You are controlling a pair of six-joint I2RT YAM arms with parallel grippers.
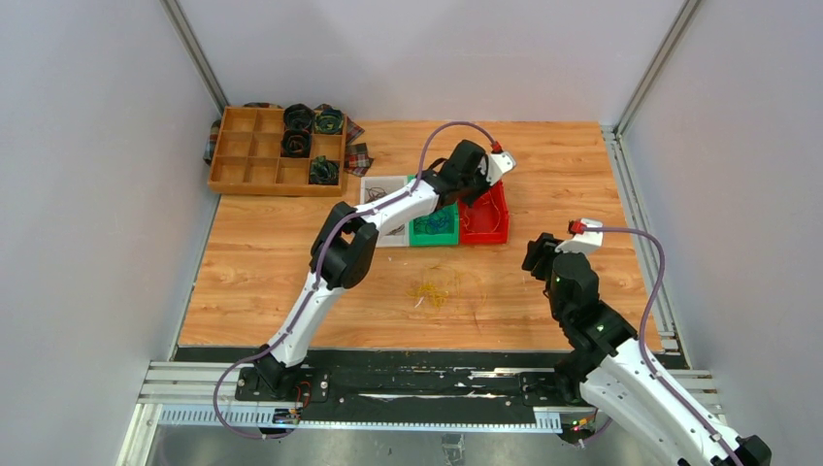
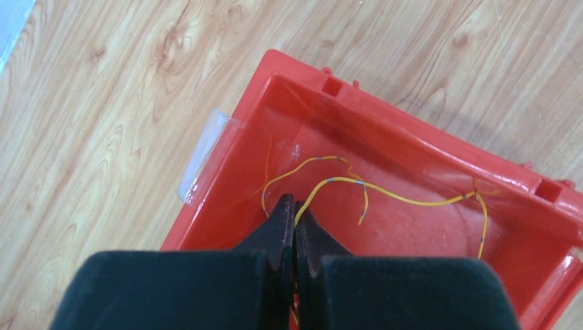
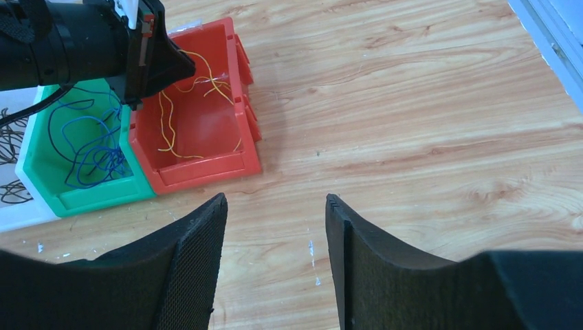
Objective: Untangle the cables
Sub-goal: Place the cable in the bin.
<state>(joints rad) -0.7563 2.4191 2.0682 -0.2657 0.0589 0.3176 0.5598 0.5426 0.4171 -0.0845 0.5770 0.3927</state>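
Three bins: white bin (image 1: 368,184), green bin (image 3: 103,196), red bin (image 3: 206,172). My left fingers (image 2: 294,218) pinched on yellow cable (image 2: 385,194) inside red bin; right fingers (image 1: 537,254) wide, empty, 4 o'clock from it.

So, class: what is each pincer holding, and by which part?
The left pincer is shut on a yellow cable, at a point hidden between its tips; the rest trails into the red bin. The right pincer holds nothing.

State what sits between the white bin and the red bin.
The green bin, holding blue cables, sits between the white bin and the red bin, close against both. The right wrist view shows it clearest.
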